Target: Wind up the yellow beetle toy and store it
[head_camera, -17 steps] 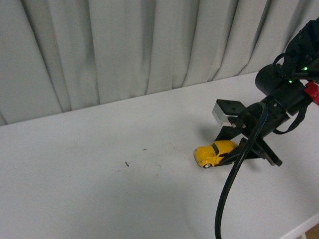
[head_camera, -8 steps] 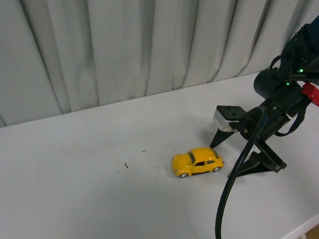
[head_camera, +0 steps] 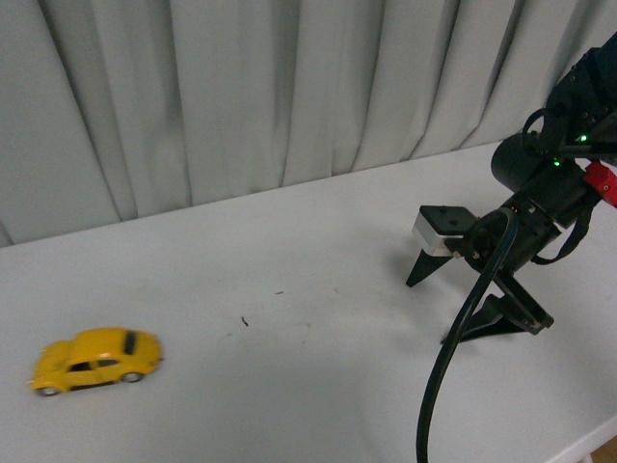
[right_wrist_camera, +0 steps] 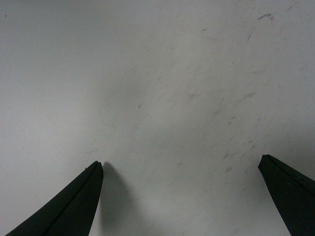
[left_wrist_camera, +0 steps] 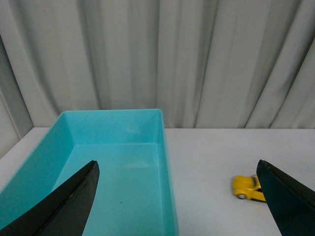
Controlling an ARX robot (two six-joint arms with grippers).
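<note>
Front view: the robot's black right arm (head_camera: 554, 174) reaches in from the right edge, angled down toward the white tabletop (head_camera: 289, 241). A small grey-white camera block (head_camera: 439, 227) sits on its wrist, and a thick black cable (head_camera: 448, 367) loops down toward the near table edge. The right gripper (head_camera: 434, 309) is spread wide with nothing between its two pointed black fingers (head_camera: 421, 267), whose tips lie at or just above the table surface. The glossy yellow Beetle-shaped toy car (head_camera: 96, 359) stands on its wheels at the far left of the table, well apart from this gripper and slightly blurred. A pleated pale grey curtain (head_camera: 241, 96) hangs behind the table.

Left wrist view: the left gripper (left_wrist_camera: 177, 164) is likewise released, with one black fingertip (left_wrist_camera: 69, 206) showing in each lower corner, far apart and gripping nothing. Between them is a rectangular turquoise plastic bin (left_wrist_camera: 165, 162) that stands on the white table, its bare floor showing only a tiny dark speck. The yellow toy car (left_wrist_camera: 248, 188) rests on the table beside the bin, outside it and not touching it, partly hidden behind one fingertip.

Right wrist view: the right gripper (right_wrist_camera: 179, 167) looks down on the bare, lightly scuffed white table (right_wrist_camera: 162, 73), and its two dark fingertips (right_wrist_camera: 69, 206) are parted and hold nothing.
</note>
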